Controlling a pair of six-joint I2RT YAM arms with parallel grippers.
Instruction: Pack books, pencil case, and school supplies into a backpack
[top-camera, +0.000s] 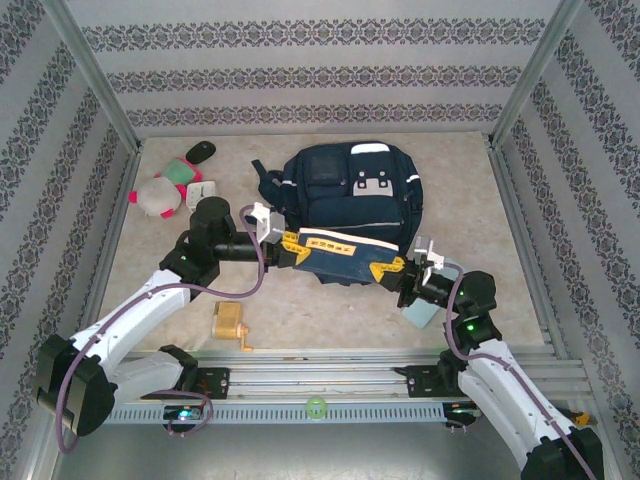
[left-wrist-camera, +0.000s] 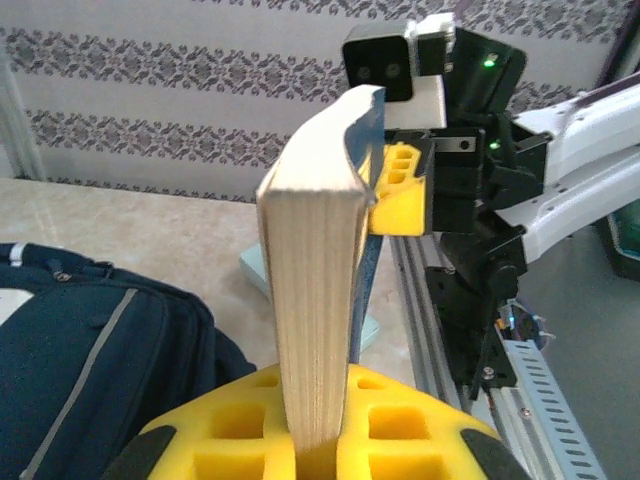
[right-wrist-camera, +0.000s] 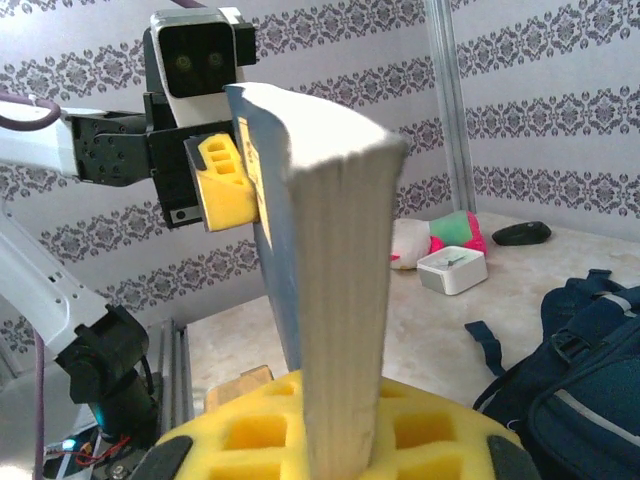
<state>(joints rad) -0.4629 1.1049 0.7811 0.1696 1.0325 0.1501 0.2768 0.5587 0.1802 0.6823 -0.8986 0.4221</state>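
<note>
The book (top-camera: 340, 255), dark navy with gold lettering, hangs level just above the near edge of the backpack (top-camera: 350, 190). My left gripper (top-camera: 290, 243) is shut on its left end and my right gripper (top-camera: 397, 268) on its right end. In the left wrist view the book's page edge (left-wrist-camera: 318, 300) stands between my yellow pads (left-wrist-camera: 400, 430), with the backpack (left-wrist-camera: 90, 340) below left. The right wrist view shows the book (right-wrist-camera: 345, 300) clamped the same way. The pale blue pencil case (top-camera: 418, 313) lies under my right wrist. The yellow-orange sharpener (top-camera: 230, 323) sits at the front left.
A pink-and-white plush (top-camera: 158, 196), a white square clock (top-camera: 208, 190) and a black mouse (top-camera: 201, 150) lie at the back left. The rail (top-camera: 330, 385) runs along the near edge. Patterned walls close in the table on three sides.
</note>
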